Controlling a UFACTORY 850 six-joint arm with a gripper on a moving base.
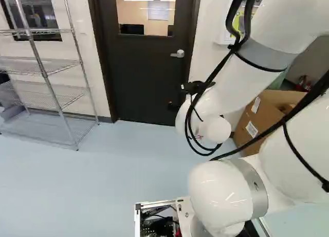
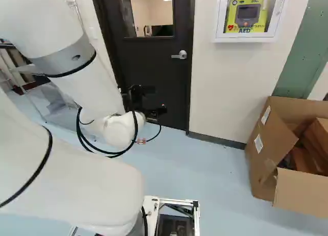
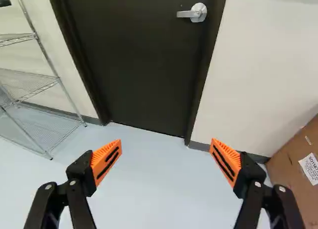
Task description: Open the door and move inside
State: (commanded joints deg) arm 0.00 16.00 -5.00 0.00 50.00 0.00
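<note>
Black door (image 3: pixel 139 65) dead ahead, closed — silver handle (image 3: pixel 198 13) on it, out beyond the pincer (image 2: pixel 159 99), whose two fingers stand wide apart — wire rack (image 1: pixel 45 75) to one side, open cardboard box (image 2: pixel 262 146) to the other!

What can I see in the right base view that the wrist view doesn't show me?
Only the right base view: the door's window, the white wall cabinet with a yellow device inside, the green panel and the robot's big white arm.

Only the wrist view: the orange pads of the end effector seen plainly, standing wide apart.

Both: the closed dark door, its silver handle, the cardboard box, the pale blue floor and part of the metal shelving.
</note>
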